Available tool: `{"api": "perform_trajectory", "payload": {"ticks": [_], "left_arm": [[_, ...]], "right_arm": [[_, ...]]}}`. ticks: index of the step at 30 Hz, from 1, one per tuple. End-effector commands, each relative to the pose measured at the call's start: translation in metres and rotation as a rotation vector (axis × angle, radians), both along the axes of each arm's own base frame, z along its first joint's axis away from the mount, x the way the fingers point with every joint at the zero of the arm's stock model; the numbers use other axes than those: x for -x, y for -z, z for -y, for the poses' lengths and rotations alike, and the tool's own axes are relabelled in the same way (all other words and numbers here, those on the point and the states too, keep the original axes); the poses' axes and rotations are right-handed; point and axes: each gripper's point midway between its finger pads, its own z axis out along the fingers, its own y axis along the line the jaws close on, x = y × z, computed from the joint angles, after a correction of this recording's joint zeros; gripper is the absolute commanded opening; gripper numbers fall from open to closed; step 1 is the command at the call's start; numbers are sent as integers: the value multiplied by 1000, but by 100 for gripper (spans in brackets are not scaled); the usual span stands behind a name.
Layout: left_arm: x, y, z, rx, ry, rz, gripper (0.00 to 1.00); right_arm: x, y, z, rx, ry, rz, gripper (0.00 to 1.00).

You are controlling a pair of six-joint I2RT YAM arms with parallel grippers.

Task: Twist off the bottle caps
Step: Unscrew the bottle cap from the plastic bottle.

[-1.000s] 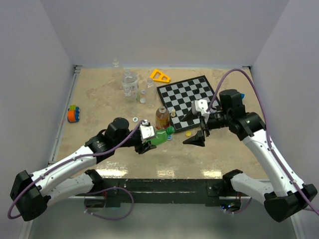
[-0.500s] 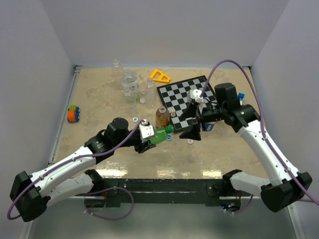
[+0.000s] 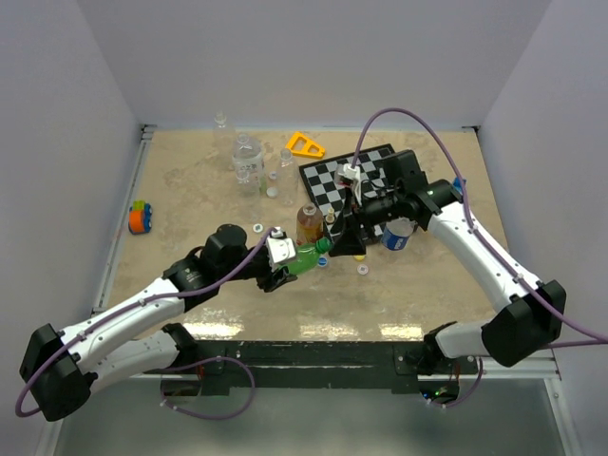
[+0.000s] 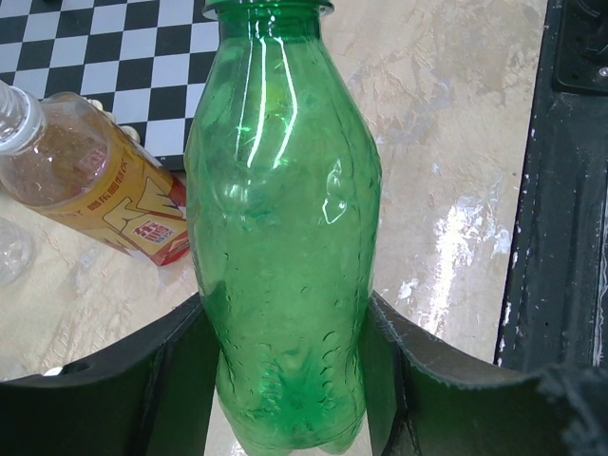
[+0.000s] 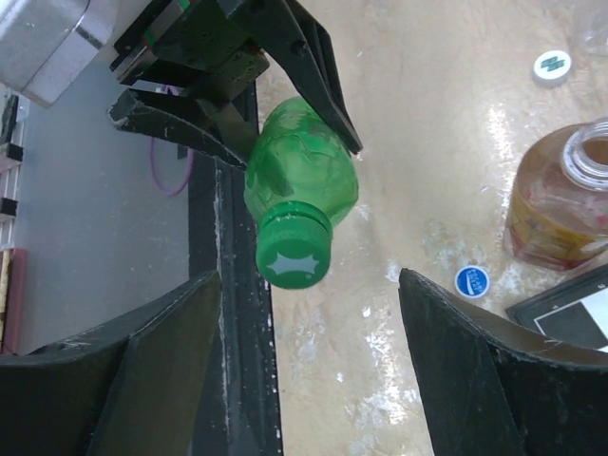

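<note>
Our right claw (image 5: 309, 277) has swung in from well to the right of the green bottle (image 3: 304, 259). It now sits at the bottle's neck end, with one finger on either side of the green cap (image 5: 294, 256) and a gap left on both sides. Its jaws have narrowed from their widest spread. With the claw drawn leftward, the blue-label bottle (image 3: 397, 235), to the right of the green bottle, has come out from under it.

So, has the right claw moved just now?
Yes. The right gripper has swung left along the chessboard's near edge, toward the green cap.
</note>
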Motion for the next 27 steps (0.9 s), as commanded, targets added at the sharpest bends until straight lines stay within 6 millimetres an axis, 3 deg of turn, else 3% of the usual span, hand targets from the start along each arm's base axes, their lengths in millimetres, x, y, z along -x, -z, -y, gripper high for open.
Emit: {"api": "perform_trajectory", "payload": {"ticks": [1, 13, 22, 25, 27], "left_arm": [[-7, -11, 5, 33, -16, 16, 0], [-10, -11, 4, 28, -35, 17, 0], [-12, -9, 2, 18, -42, 22, 0], [-12, -9, 2, 18, -43, 22, 0], [-11, -10, 2, 19, -41, 25, 0]], "right_arm": [[-1, -17, -13, -9, -4, 15, 76], [4, -9, -28, 24, -41, 8, 52], [9, -9, -24, 24, -41, 28, 47], [10, -9, -24, 20, -49, 33, 35], [11, -7, -24, 20, -62, 35, 19]]}}
